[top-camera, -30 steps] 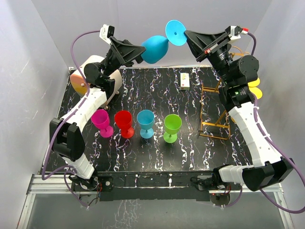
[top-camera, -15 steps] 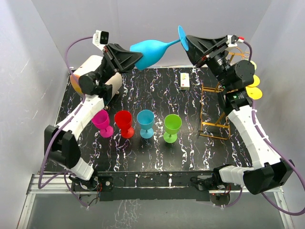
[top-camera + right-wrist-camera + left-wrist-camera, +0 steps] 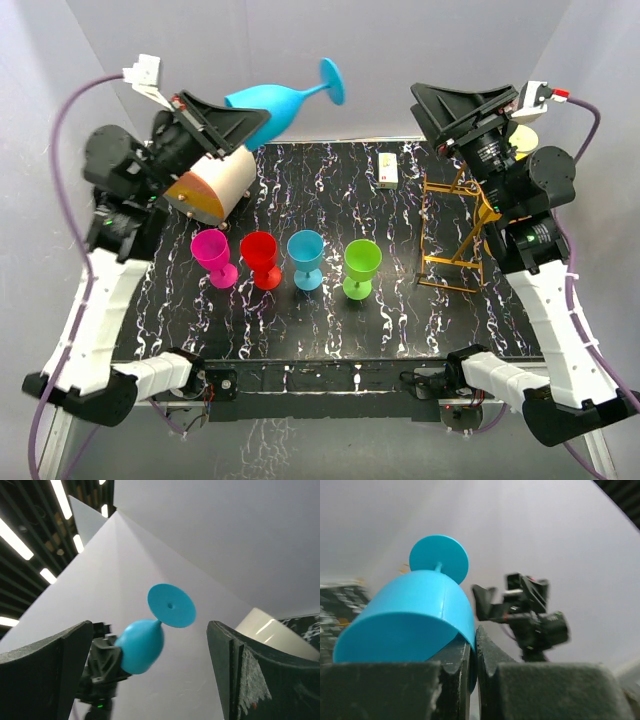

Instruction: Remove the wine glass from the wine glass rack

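Above the back edge of the bench (image 3: pixel 330 320), seen from overhead, my left end effector (image 3: pixel 258 120) now pinches the bowl of the blue wine glass (image 3: pixel 275 100). The glass lies tilted in the air with its foot pointing right. A second ago my right end effector (image 3: pixel 428 112) was clamped on that foot; it has since sprung wide and drawn clear. I judge the handover done, with the glass off and well apart from the wine glass rack (image 3: pixel 455 230), which stands at the right of the bench. Through my left wrist camera, the fingers (image 3: pixel 490 655) press together on the bowl's wall (image 3: pixel 415 615), one of them probably inside the rim, though the close view blurs it. Through my right wrist camera, the glass (image 3: pixel 145 647) shows between my spread fingers (image 3: pixel 245 670) but well beyond them, untouched.
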